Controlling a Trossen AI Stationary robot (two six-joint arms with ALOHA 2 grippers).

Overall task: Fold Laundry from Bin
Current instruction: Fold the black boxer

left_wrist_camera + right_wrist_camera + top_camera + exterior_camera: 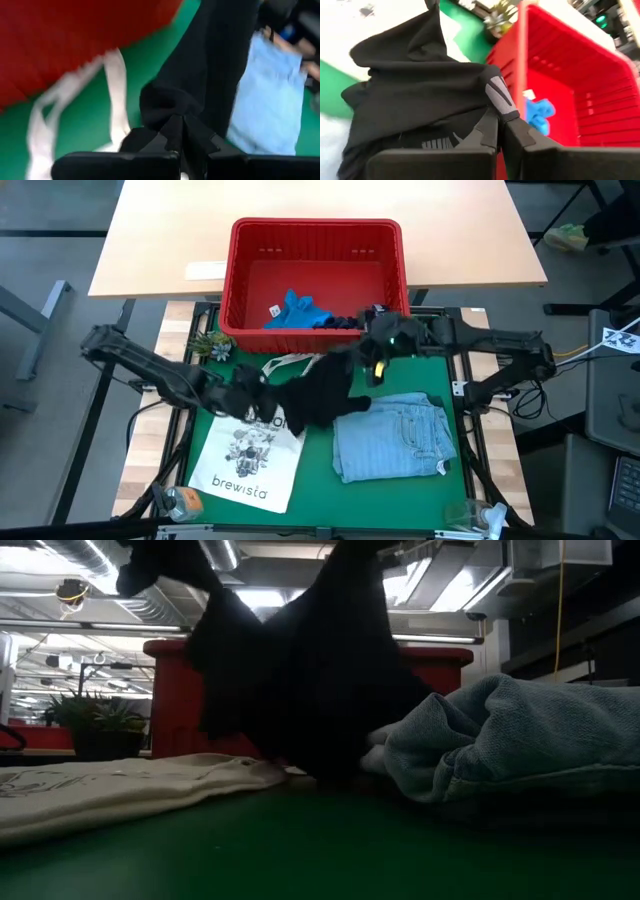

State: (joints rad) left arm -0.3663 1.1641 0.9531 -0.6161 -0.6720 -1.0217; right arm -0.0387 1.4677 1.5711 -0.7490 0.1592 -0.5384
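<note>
Black garment (318,395) was held stretched above the green mat's (400,495) middle, clenched at one end by the left gripper (243,385), at the other by the right gripper (378,348); bright blue garment (296,312) lay in the bin (316,230); denim shirt (392,437) lay folded toward the mat's right edge.

I see red bin (245,300) — glossy slotted plastic. Dark garment (320,395) — soft matt cloth. Denim shirt (395,440) coarse, faded. Tote bag (245,465) printed canvas. Green table cover (310,490) matt, smooth.
</note>
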